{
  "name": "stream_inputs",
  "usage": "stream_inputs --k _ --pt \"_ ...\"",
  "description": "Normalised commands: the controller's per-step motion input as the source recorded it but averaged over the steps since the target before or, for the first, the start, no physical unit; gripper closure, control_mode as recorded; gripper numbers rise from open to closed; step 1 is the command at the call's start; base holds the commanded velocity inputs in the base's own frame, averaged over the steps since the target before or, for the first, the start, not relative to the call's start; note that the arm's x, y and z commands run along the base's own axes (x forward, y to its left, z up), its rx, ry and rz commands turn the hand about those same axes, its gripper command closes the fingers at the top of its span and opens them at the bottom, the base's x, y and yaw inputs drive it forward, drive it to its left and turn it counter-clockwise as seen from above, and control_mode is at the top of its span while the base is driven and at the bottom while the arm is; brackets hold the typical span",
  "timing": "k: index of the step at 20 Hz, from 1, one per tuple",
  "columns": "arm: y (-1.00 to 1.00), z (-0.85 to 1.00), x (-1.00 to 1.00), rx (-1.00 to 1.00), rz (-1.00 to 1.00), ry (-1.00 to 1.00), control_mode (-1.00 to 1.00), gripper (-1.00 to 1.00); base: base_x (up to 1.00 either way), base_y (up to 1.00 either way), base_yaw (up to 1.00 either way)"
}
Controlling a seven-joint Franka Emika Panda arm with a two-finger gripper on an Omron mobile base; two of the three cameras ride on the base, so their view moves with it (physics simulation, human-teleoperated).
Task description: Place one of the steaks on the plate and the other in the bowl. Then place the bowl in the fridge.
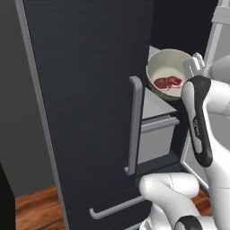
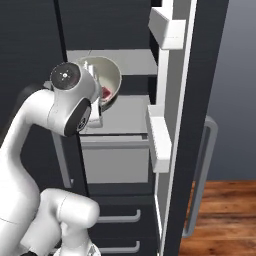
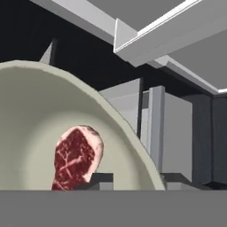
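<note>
Hand view: bowl (image 3: 40, 115) fills the left, steak (image 3: 75, 159) inside, its rim running between my fingers (image 3: 133, 179), one tip inside, one outside. Can't tell if they're gripping or letting go. Bowl's at the fridge (image 1: 90, 90) shelf, upper right in left base view.

A wooden floor (image 1: 38, 203) of reddish-brown planks runs along the bottom, showing warm on both sides. A plain grey wall (image 2: 235, 90) stands behind, and a second stretch of grey wall (image 1: 18, 112) rises at the far left.

Flat, even rendered light; soft blur
</note>
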Motion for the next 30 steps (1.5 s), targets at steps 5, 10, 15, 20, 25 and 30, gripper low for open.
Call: stream_inputs --k 5,10,15,20,25,30 --pt "-0.21 0.19 0.53 0.00 0.04 0.02 -1.00 1.00 0.00 0.00 0.00" --pt "0.38 -0.01 -0.33 -0.09 0.00 -0.06 -1.00 1.00 0.00 0.00 0.00" --pt "0.81 0.03 -0.56 -0.25 -0.03 -0.18 -1.00 1.00 0.00 0.00 0.00" --pt "-0.14 0.30 -0.11 -0.05 -0.03 -0.05 -1.00 1.00 0.00 0.00 0.00" --pt "-0.21 0.34 -0.03 0.00 0.00 0.00 -1.00 1.00 0.00 0.00 0.00" --pt "-0.01 0.32 0.04 -0.01 0.00 0.00 -1.00 1.00 0.00 0.00 0.00"
